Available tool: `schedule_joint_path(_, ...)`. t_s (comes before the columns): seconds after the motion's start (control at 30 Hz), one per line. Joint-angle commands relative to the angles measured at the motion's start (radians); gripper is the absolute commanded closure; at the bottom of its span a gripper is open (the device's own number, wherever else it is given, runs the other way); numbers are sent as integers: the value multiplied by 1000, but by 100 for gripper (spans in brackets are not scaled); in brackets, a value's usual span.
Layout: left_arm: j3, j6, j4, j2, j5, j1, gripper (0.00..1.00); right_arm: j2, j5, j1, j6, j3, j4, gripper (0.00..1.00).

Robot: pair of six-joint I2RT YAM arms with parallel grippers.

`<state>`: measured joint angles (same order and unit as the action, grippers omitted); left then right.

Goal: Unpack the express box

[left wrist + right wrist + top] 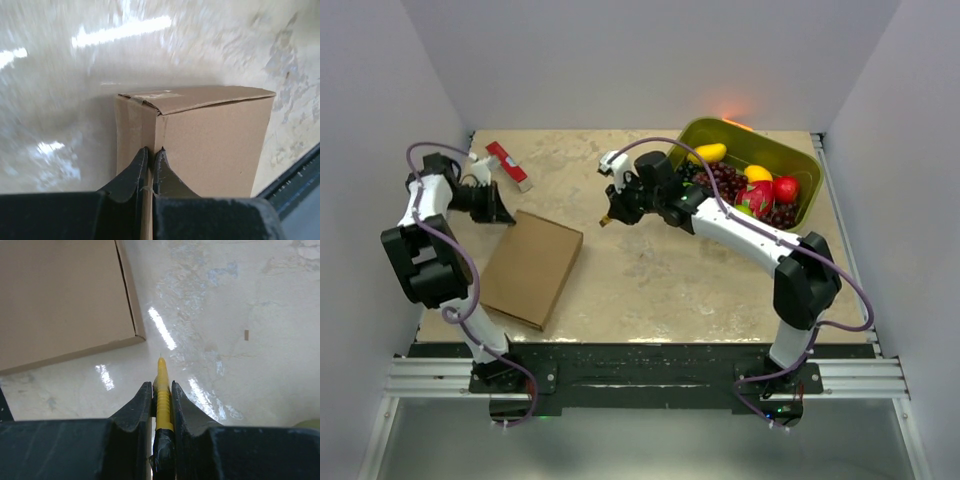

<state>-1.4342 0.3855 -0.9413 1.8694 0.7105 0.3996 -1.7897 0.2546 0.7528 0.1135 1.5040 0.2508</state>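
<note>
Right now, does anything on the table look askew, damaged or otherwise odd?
The express box lies skewed to the edges of the table, closed. In the left wrist view, the tape at one corner looks wrinkled and the lid slightly raised there. Nothing is spilled.

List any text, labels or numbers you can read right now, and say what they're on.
No text can be read in any view.
express box: plain cardboard, no print showing.
red and white packet: too small to read any print.
yellow tool: no markings visible.
</note>
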Motion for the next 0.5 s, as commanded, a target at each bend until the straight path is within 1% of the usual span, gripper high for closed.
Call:
schedule_joint_path(0.0,-236,16,38,-15,118,-79,100,56,-78,-38,3,45,-33,100)
schedule_joint_path(0.13,-354,59,12,-36,142,-166,100,62,-176,-84,-15,53,-53,100)
schedule_joint_path(0.2,-365,105,12,-61,103,-203,100,69,-199,-96,-14,52,-61,100)
schedule_joint_path(0.23,-356,122,10,-96,83,-244,100,70,-213,-110,-14,51,-62,100)
schedule_joint_path(0.27,-339,160,25,-120,52,-266,100,75,-216,-118,-14,48,-65,100)
schedule_joint_path(0.3,-286,170,42,-148,32,-289,100,76,-216,-124,-18,45,-65,100)
schedule_joint_path(0.33,-254,191,59,-209,9,-344,100,79,-218,-138,-20,44,-67,100)
schedule_joint_path(0.37,-182,196,118,-246,-38,-375,100,81,-218,-142,-21,38,-70,100)
schedule_joint_path(0.4,-152,202,149,-281,-69,-443,100,84,-219,-145,-26,33,-70,100)
schedule_joint_path(0.47,-89,228,220,-367,-161,-508,100,87,-228,-158,-32,25,-71,100)
